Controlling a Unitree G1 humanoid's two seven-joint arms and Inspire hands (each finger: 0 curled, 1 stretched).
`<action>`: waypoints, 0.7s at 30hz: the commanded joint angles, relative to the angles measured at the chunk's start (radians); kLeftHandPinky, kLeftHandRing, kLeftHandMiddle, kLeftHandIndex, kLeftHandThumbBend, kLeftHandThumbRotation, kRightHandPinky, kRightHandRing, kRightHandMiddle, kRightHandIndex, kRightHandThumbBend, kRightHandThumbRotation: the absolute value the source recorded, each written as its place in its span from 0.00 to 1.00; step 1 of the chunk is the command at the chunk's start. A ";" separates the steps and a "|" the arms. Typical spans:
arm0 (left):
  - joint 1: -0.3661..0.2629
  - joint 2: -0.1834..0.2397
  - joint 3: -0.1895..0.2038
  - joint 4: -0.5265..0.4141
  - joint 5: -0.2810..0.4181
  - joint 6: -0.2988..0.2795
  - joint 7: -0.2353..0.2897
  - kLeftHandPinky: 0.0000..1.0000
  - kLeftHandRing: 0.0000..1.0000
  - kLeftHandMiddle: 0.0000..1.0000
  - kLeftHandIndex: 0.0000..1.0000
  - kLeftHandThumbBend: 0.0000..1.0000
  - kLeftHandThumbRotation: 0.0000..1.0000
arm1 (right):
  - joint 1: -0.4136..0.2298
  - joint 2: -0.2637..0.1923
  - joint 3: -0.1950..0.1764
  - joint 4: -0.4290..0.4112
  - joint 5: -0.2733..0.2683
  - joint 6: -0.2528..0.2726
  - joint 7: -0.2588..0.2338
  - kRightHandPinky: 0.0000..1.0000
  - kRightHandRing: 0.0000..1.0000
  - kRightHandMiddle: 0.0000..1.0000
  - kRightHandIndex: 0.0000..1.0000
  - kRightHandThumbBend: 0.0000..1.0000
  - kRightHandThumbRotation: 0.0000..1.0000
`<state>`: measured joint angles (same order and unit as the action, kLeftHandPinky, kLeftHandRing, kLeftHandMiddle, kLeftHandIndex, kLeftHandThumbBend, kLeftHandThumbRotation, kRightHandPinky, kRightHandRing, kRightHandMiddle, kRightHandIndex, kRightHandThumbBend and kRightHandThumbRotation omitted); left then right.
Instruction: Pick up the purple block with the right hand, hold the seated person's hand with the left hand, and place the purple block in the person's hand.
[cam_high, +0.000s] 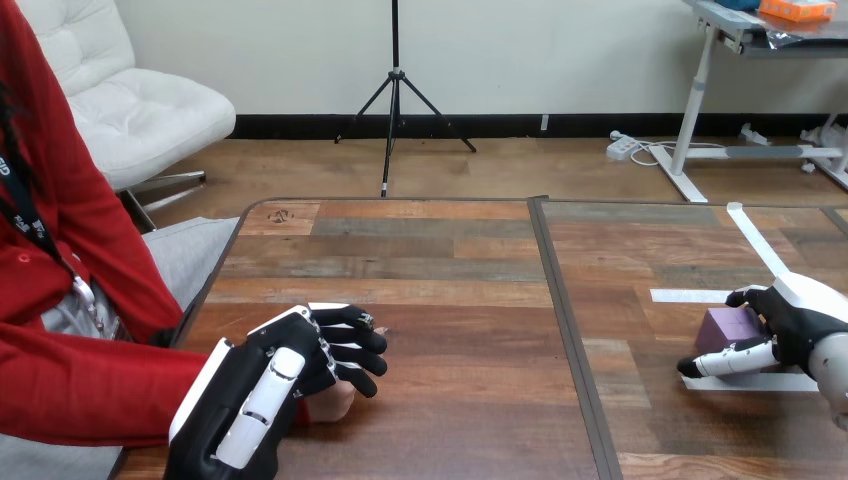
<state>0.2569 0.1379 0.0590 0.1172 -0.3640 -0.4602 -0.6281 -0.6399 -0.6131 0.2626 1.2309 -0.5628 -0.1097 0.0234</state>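
On the table's right side, the purple block (729, 326) sits in the right hand (800, 322).
Head view: fingers and thumb curl round the block, which rests on the wooden table (450, 280). It looks small, rigid and light, so pinch its flat opposite faces. At near left, the left hand (270, 385) curls round the person's hand (335, 402).

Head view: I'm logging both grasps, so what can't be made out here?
Person's hand: mostly covered by the left hand curled round it; palm up or down unclear.
Purple block: right side hidden by the right hand.
Right arm: cut off by the right edge.
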 joint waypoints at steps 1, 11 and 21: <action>-0.063 -0.001 0.011 -0.006 -0.014 -0.017 -0.001 0.48 0.57 0.60 0.60 0.46 0.78 | -0.032 0.021 0.010 0.028 0.012 -0.001 0.009 0.67 0.84 0.88 0.86 1.00 0.37; -0.064 0.001 0.011 -0.004 -0.016 -0.016 -0.004 0.48 0.56 0.60 0.60 0.47 0.78 | -0.023 0.020 0.001 0.016 0.025 -0.021 -0.013 0.64 0.80 0.84 0.83 1.00 0.25; -0.067 -0.002 0.011 -0.002 -0.018 -0.022 -0.006 0.47 0.56 0.59 0.60 0.47 0.77 | -0.023 0.012 0.004 0.011 0.031 -0.039 -0.006 0.54 0.67 0.74 0.77 1.00 0.09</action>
<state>0.2556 0.1381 0.0590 0.1173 -0.3644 -0.4602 -0.6289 -0.6396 -0.6145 0.2624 1.2322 -0.5478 -0.1320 0.0086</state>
